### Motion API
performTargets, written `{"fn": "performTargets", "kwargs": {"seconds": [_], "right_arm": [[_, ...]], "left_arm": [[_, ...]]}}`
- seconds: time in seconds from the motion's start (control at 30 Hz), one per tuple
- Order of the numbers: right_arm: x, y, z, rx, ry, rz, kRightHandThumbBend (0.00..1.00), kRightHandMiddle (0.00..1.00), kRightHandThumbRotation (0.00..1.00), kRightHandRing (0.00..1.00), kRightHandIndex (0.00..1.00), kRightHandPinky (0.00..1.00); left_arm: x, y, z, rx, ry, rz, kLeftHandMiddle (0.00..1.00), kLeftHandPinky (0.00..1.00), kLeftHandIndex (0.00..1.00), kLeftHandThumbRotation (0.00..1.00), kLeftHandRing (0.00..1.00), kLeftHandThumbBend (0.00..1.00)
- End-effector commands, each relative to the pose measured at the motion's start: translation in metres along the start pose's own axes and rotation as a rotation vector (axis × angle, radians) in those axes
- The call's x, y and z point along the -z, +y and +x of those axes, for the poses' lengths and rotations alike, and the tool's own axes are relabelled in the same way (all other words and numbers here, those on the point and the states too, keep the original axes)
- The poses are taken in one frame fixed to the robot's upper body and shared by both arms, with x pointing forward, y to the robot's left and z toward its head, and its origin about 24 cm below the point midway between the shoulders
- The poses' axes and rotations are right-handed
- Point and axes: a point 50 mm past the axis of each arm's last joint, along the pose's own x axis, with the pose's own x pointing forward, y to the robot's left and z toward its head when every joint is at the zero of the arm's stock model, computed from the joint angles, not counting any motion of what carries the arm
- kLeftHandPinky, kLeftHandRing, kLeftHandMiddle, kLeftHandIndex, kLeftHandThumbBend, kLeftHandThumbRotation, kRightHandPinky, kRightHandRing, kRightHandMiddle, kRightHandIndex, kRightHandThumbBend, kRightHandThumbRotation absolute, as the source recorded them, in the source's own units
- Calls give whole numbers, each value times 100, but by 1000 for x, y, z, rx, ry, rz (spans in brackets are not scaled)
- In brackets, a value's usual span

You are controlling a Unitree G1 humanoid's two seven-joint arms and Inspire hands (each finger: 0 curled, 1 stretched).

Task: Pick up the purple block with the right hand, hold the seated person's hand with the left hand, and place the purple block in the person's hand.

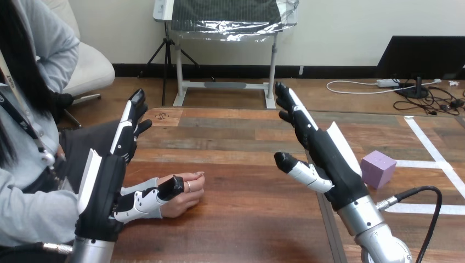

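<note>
View from my remote station, background only. An off-white wall closes the far side, edged at its foot by a black baseboard; below it runs a brown wooden floor. At centre, a white metal stand carries a dark panel wrapped in clear film that catches the light. Just left of it I see the legs of a black tripod. A pale upholstered chair sits at far left. At right, a dark screen stands on the floor beside a white power strip and tangled black cables. The wooden counter in the foreground bears strips of white tape on its right part.
</note>
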Motion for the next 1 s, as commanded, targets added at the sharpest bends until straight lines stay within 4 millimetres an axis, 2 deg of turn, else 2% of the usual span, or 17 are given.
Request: {"fn": "performTargets", "kwargs": {"seconds": [0.0, 0.5, 0.97], "right_arm": [[-14, -22, 25, 27, -74, -67, 100, 100, 86, 100, 100, 96], [-14, -35, 37, 55, -30, -115, 100, 100, 82, 100, 100, 95], [-23, -57, 50, 95, -21, -179, 100, 100, 75, 100, 100, 96]], "left_arm": [[-8, 4, 22, -36, -89, -3, 100, 90, 99, 69, 97, 100], [-7, 3, 21, -38, -85, 0, 100, 90, 99, 70, 97, 100], [-6, 3, 22, -43, -80, -7, 100, 91, 100, 70, 98, 100]]}}
